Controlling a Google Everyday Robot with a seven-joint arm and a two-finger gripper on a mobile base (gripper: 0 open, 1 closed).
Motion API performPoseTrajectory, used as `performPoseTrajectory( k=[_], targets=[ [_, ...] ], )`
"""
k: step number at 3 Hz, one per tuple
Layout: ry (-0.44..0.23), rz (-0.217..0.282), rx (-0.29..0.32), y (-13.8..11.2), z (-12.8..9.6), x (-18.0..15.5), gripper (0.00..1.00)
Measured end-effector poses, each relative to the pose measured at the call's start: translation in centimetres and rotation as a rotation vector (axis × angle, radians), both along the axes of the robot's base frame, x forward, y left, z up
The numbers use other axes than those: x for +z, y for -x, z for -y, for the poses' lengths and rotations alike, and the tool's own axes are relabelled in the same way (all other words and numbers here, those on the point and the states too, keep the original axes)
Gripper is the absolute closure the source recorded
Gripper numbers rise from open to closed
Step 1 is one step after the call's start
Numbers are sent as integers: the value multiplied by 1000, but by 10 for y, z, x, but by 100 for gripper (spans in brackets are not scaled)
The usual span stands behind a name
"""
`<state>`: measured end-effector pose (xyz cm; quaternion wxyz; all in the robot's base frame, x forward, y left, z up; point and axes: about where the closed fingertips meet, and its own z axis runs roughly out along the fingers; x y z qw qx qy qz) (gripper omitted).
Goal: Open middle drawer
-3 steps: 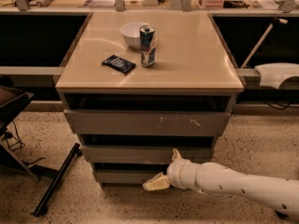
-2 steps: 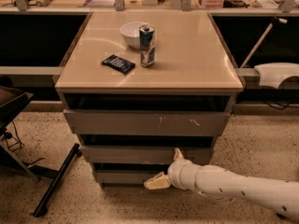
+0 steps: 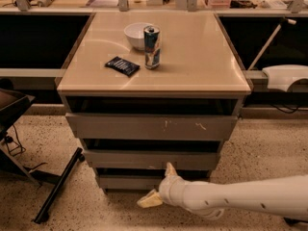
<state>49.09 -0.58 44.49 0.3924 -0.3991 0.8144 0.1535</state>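
Unit: grey cabinet with three drawer fronts under a tan worktop [image 3: 192, 57].
Middle drawer [image 3: 144, 159]: second front down, between the wide top drawer [image 3: 115, 127] with white scratch marks and the narrow bottom drawer [image 3: 122, 182]. Plain flat grey panel, no handle, pale scuff at the lower edge near its middle.
Drawer state: a dark gap shows above the front; how far it stands out cannot be judged.
Gripper [image 3: 160, 183]: low, in front of the cabinet, right of centre, at the end of the white arm [image 3: 240, 202] entering from the right.
Jaws: spread apart, holding nothing. One fingertip [image 3: 169, 168] points up at the lower edge of the middle drawer; the other [image 3: 148, 200] points left and down, below the bottom drawer.
Contact: the upper fingertip appears to be in front of the lower lip; whether it touches it cannot be told.
Handling, estimated: rigid panel on slides, not fragile; load unknown; smooth face gives little friction.
Hold point, recommended: hook a fingertip behind the lower or upper edge near mid-width and pull straight toward the near side to avoid racking.
On worktop: white bowl [image 3: 135, 34], can [image 3: 151, 47], dark packet [image 3: 122, 65], all well above the work area.
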Motion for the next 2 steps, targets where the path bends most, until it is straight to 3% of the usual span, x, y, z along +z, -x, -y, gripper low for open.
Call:
performPoseTrajectory(
  k=[1,2],
  targets=[
    [71,30,46,-4,-48,-38,0],
    [87,84,39,-17,-61,-34,0]
  ],
)
